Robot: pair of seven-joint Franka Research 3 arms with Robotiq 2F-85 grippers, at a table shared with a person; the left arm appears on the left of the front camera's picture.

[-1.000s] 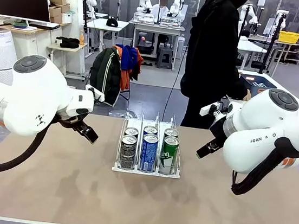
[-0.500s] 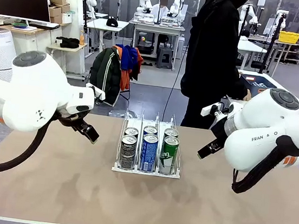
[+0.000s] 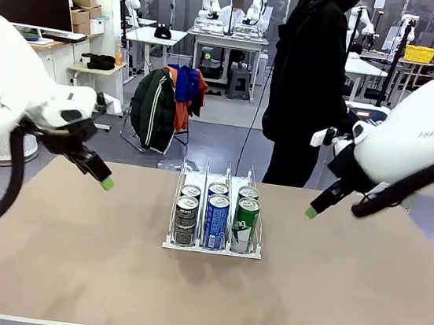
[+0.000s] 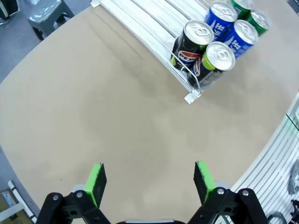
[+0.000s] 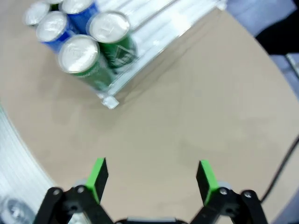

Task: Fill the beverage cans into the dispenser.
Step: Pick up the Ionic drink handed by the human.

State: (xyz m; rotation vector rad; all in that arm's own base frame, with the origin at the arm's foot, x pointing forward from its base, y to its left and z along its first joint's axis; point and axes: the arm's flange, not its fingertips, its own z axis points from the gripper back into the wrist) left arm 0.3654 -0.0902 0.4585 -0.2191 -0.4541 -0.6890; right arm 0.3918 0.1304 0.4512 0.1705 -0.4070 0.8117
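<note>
- Left of the dispenser (image 3: pixel 210 250) and above the bench (image 3: pixel 69 271), the left gripper (image 4: pixel 149 179) hangs with its jaws wide apart. Nothing sits between its green pads (image 4: pixel 96 179).
- Right of the dispenser, the right gripper (image 5: pixel 152 179) hangs at about the same height. Its jaws are also wide apart and hold nothing.
- Both grippers are well apart from the dispenser. Neither touches a can. Each wrist view shows bare bench surface between the fingers.
- The dispenser stands on the middle of the bench, between the two grippers. Its three lanes run away from the robot's side toward the far edge.
- Six beverage cans (image 3: pixel 216 219) stand upright inside the dispenser, two per lane, grouped at the end nearest the robot.
- Lane contents, counted from the dispenser's left rail: black-grey cans, blue cans with white lettering, green cans.
- Behind the dispenser, beyond the far edge of the bench, a person (image 3: pixel 306 78) in dark clothing stands.
</note>
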